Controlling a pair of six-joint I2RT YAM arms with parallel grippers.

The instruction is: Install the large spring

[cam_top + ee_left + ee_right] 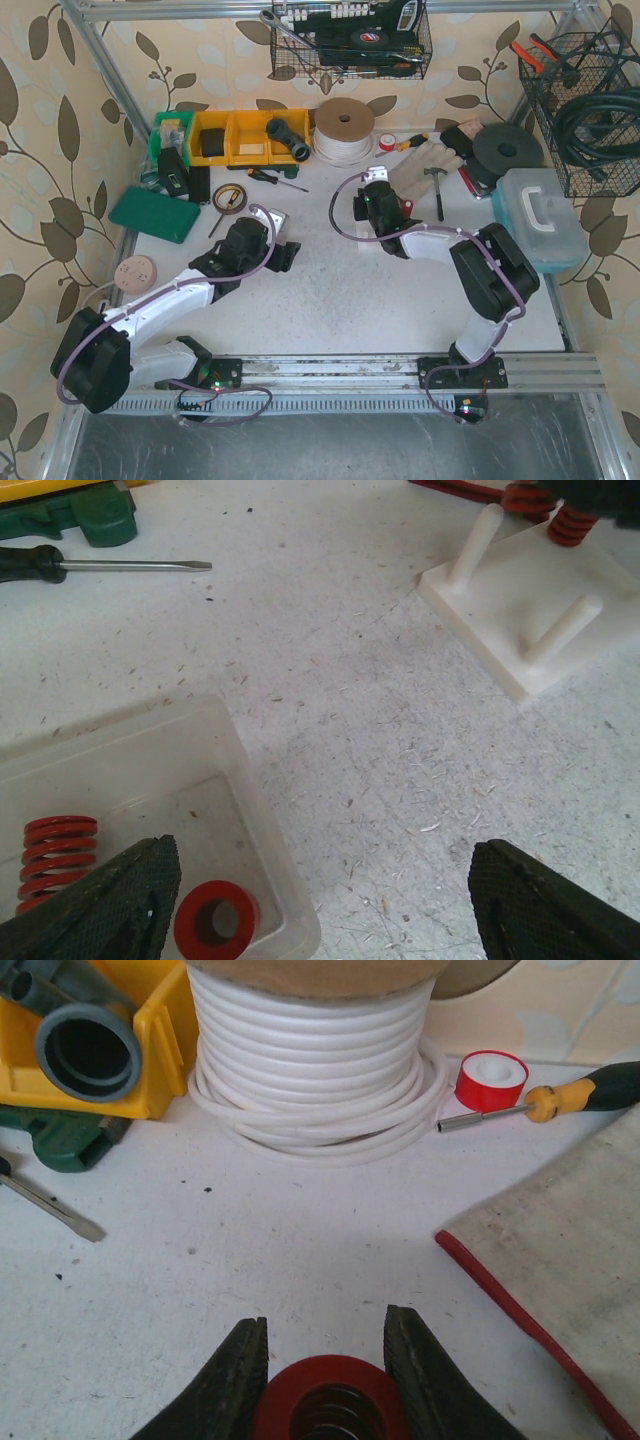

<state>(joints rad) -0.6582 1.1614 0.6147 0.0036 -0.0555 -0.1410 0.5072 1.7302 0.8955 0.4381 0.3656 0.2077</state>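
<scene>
My right gripper (325, 1320) is shut on a large red spring (328, 1402), which I see end-on between the fingers, well above the table. In the left wrist view the same spring (571, 525) hangs over the far corner of a white base plate (520, 620) with upright pegs (473, 546). My left gripper (320, 900) is open and empty, well above the table beside a clear plastic tray (150, 770). The tray holds a red spring lying on its side (58, 858) and another seen end-on (215, 922). In the top view the left gripper (285, 255) and the right gripper (378, 205) are mid-table.
A screwdriver (100, 565) lies at the far left. A coil of white cable (310, 1060), yellow bins (170, 1050), a red tape roll (490, 1078) and a red-edged glove (560, 1250) lie beyond the right gripper. A green case (155, 213) and a clear toolbox (540, 215) flank the table.
</scene>
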